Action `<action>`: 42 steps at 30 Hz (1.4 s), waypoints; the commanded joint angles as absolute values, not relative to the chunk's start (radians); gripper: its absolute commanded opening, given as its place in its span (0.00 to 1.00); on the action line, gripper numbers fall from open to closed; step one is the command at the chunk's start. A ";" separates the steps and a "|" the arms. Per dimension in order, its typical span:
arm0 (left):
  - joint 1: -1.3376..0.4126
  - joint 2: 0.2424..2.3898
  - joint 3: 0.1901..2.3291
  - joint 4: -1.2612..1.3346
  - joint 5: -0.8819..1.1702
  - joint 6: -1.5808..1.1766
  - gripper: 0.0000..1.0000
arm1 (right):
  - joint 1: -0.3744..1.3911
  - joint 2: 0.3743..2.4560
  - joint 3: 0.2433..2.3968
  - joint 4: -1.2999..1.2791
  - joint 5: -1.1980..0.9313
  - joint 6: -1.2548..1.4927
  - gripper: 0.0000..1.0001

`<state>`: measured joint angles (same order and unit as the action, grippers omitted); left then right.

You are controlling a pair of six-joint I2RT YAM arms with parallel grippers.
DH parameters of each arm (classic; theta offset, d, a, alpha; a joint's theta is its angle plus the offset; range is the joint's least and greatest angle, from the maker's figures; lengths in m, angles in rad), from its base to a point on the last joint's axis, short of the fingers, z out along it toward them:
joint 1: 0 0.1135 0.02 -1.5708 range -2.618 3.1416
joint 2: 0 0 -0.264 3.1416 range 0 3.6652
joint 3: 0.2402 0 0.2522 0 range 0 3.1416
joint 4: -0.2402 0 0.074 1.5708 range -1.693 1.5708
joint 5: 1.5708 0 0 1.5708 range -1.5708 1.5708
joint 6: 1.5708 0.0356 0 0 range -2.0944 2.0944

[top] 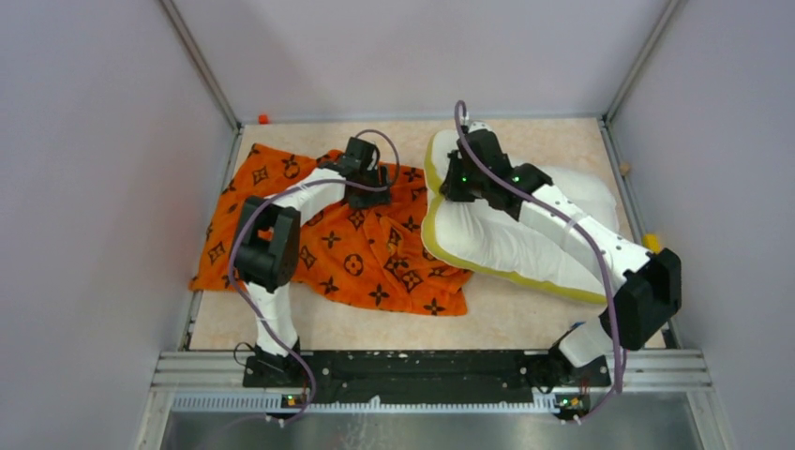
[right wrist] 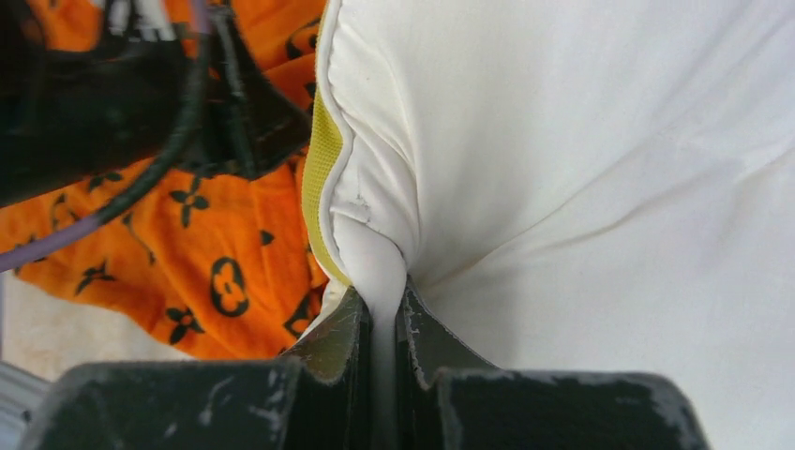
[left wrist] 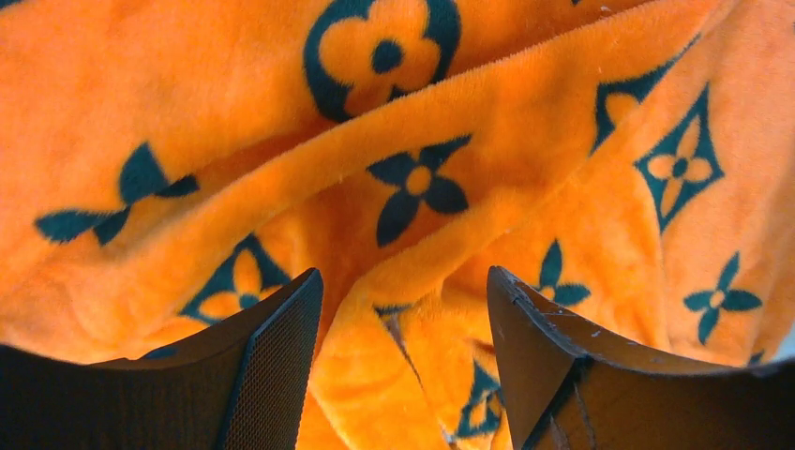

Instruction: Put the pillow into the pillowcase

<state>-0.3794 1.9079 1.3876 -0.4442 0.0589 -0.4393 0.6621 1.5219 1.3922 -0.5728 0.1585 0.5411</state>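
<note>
Beige tabletop [top: 375, 328] between grey walls carries both pieces side by side. The pillowcase [top: 347, 258] lies crumpled on the left and the pillow [top: 511, 246] on the right, its yellow-trimmed left edge touching the orange cloth. My left gripper [left wrist: 403, 291] hangs over a raised fold at the pillowcase's far side, jaws apart, nothing clamped. My right gripper [right wrist: 380, 323] pinches a tuck of white pillow fabric just beside the trim, jaws closed on it. My left arm lies across the pillowcase, and a small orange bit [top: 263, 119] sits at the far left corner.
</note>
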 commanded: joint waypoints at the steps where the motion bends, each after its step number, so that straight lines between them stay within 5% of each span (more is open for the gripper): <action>1: -0.394 1.972 1.457 -0.436 0.009 -0.407 0.69 | 0.645 1.454 1.483 -0.555 0.073 0.572 0.00; 7: -0.405 2.004 1.459 -0.434 0.015 -0.390 0.56 | 0.631 1.473 1.601 -0.577 0.067 0.562 0.00; 13: -0.414 1.980 1.437 -0.446 0.018 -0.394 0.01 | 0.627 1.597 1.824 -0.567 0.045 0.562 0.00; 29: -0.397 1.683 1.393 -0.499 0.059 -0.467 0.02 | 0.629 1.589 1.036 0.095 -0.263 0.722 0.00; 34: -0.397 1.649 1.392 -0.428 0.126 -0.460 0.10 | 0.652 1.566 1.029 0.031 -0.357 0.655 0.00; 42: -0.397 1.611 1.374 -0.432 0.136 -0.475 0.07 | 0.676 1.453 1.185 -0.213 -0.339 0.538 0.00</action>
